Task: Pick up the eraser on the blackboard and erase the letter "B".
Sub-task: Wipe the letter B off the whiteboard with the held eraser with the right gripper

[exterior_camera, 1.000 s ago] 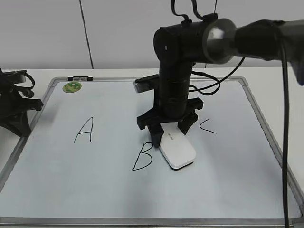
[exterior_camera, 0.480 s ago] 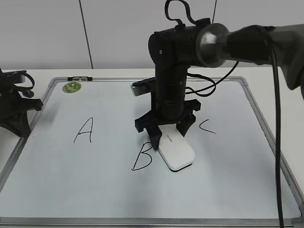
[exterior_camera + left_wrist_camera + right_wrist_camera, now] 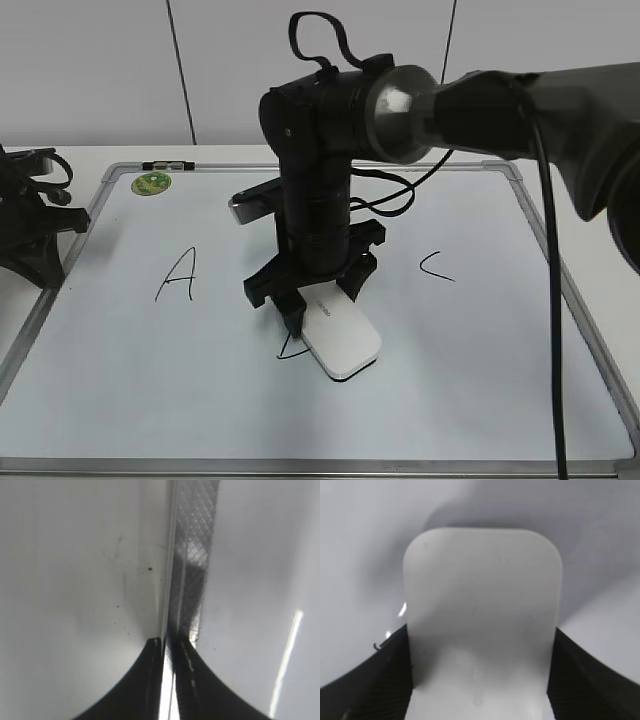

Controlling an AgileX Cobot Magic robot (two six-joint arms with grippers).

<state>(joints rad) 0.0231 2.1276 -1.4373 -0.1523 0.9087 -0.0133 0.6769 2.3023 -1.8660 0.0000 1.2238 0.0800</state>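
Exterior view: large white dry-erase blackboard (image 3: 470, 360) with grey metal frame. Right gripper (image 3: 318, 295) pinches the flat white plastic eraser (image 3: 341, 340), lying over the hand-drawn black letter "B" (image 3: 289, 348), mostly covered. Left gripper (image 3: 165, 645) parked, fingers pressed together. Risks: tilted eraser leaves strokes; a wide sweep smears black "A" (image 3: 178, 275).

There is one blackboard (image 3: 480, 400), one eraser (image 3: 340, 340) and one green magnet (image 3: 152, 183). Two whole letters show: "A" (image 3: 178, 275) and "C" (image 3: 436, 266). Two arms are visible.
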